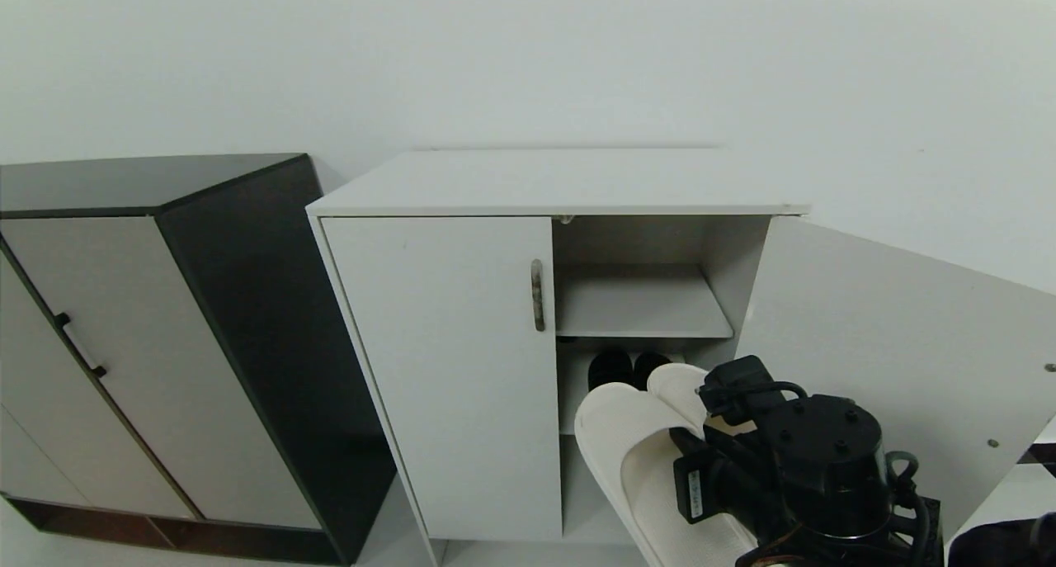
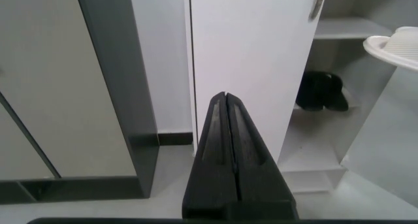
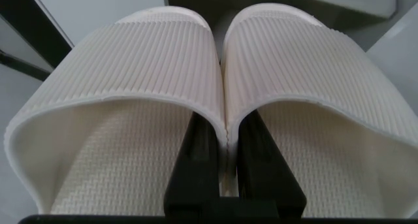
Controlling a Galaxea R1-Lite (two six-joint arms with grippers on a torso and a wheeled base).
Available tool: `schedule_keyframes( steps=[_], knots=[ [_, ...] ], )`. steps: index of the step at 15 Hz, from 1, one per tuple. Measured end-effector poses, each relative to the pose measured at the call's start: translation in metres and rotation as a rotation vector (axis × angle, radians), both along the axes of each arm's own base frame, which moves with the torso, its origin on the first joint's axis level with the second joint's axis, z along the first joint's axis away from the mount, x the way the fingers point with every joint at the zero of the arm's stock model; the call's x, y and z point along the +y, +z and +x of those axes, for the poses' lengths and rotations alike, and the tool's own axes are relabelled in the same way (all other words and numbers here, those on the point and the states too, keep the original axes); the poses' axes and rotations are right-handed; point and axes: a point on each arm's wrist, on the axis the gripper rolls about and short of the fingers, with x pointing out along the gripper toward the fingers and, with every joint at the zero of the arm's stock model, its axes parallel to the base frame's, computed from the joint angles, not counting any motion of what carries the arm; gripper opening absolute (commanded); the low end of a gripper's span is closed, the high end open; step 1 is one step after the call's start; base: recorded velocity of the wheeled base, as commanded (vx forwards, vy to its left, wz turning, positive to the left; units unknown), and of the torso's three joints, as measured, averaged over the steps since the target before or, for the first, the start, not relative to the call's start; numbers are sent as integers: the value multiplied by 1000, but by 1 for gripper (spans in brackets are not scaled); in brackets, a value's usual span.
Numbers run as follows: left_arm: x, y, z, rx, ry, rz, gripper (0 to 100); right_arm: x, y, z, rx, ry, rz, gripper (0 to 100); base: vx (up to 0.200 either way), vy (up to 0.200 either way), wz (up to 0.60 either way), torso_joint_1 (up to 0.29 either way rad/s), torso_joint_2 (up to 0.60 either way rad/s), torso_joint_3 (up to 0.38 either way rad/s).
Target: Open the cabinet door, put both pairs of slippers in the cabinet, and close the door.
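The left gripper (image 2: pixel 226 96), fingers pressed together on nothing, faces the white cabinet's closed door (image 2: pixel 248 54). In the open bay to the right, what looks like a dark pair of slippers (image 2: pixel 321 92) sits on a shelf, with a white slipper (image 2: pixel 395 48) nearer. A dark cabinet (image 2: pixel 108 74) stands left.

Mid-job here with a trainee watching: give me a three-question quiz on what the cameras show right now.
1. True or false: the right door stands open.
2. The black slippers lie on: A) the top shelf, B) the middle shelf, C) the floor.
3. What does the right gripper hold?

Key: 1 true; 2 B; 3 the white slippers.
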Motion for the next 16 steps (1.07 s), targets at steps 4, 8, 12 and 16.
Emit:
schedule_keyframes(
  steps=[4, 8, 12, 16],
  knots=[
    [0, 0, 0, 0, 0, 0, 0, 2, -6, 3, 3, -3, -3, 0, 0, 0, 0, -93, 449, 355],
    [0, 0, 0, 1, 0, 0, 0, 2, -11, 3, 11, -1, -19, 0, 0, 0, 0, -20, 290, 251],
    [0, 0, 0, 0, 0, 0, 0, 2, -11, 3, 12, -1, -21, 0, 0, 0, 0, 0, 0, 0],
    [0, 0, 0, 0, 0, 0, 0, 4, -13, 4, 3, -1, -24, 0, 0, 0, 0, -11, 84, 61]
  ],
)
